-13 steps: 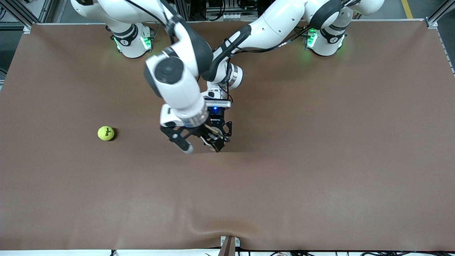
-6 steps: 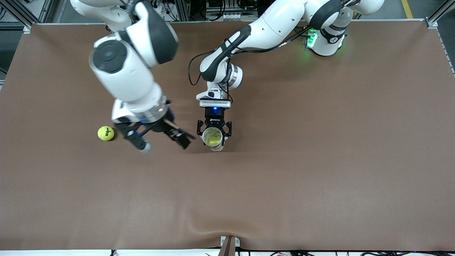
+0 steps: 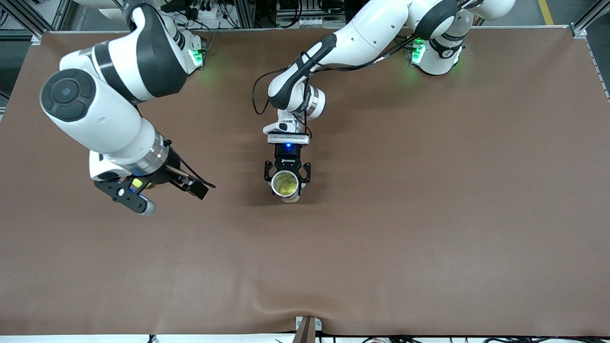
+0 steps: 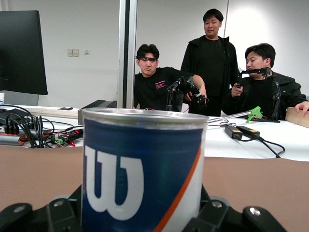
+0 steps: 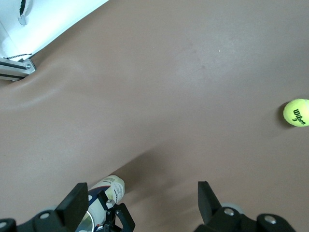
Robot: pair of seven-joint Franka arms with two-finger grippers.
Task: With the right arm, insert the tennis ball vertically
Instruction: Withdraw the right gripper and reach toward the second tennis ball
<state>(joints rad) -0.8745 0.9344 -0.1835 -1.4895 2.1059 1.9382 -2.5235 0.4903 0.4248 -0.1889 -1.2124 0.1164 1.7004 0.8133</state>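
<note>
A yellow tennis ball [image 5: 296,112] lies on the brown table toward the right arm's end. In the front view it is mostly hidden under the right hand, with a yellow patch [image 3: 137,183] showing. My right gripper [image 3: 172,199] is open and empty, up in the air over the ball; in the right wrist view [image 5: 142,203] the ball lies off to one side of its fingers. My left gripper [image 3: 286,177] is shut on an upright open blue-and-white Wilson can [image 3: 285,184], with something yellow-green inside it. The can fills the left wrist view [image 4: 142,169] and also shows in the right wrist view [image 5: 104,193].
The brown mat [image 3: 405,214] covers the whole table, with a wrinkle near the front edge bracket [image 3: 307,326]. In the left wrist view, people sit and stand at a white desk [image 4: 251,140] past the table.
My right arm has swung away from over the can toward its own end of the table and now hangs over the ball, gripper open throughout. The left gripper and can have not moved.
</note>
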